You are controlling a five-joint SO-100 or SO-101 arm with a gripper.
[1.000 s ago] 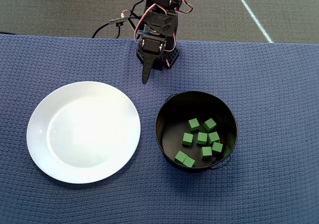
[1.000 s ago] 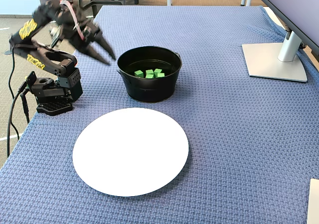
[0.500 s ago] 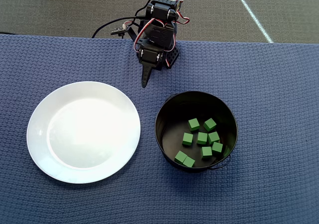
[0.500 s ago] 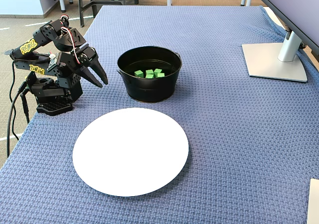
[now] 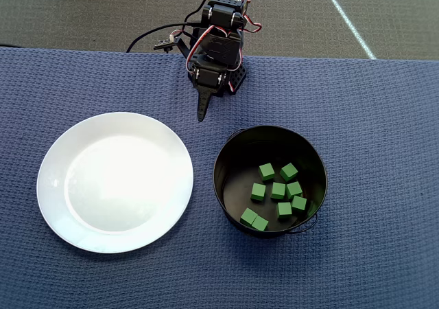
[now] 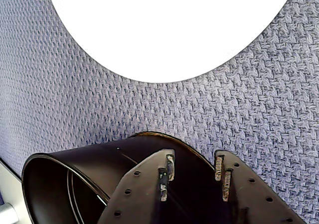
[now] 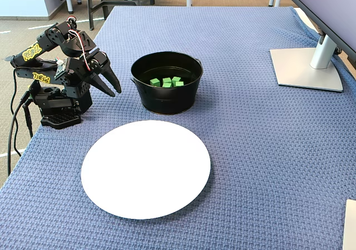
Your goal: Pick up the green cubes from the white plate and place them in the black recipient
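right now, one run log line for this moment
gripper: open, empty, near base | white plate: bare | green cubes: all in black pot

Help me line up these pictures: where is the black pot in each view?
Overhead view: pot right of centre, beside the plate.
Wrist view: pot bottom left, behind the gripper.
Fixed view: pot upper centre, beyond the plate.
Shared landmark: the plate.

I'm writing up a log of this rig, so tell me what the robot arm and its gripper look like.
The arm is black plastic with yellow lettering on its links, too small to read. Red, white and black wires loop over its joints, and a black cable trails from its base. The gripper has two tapering, pointed black fingers with small holes along them.
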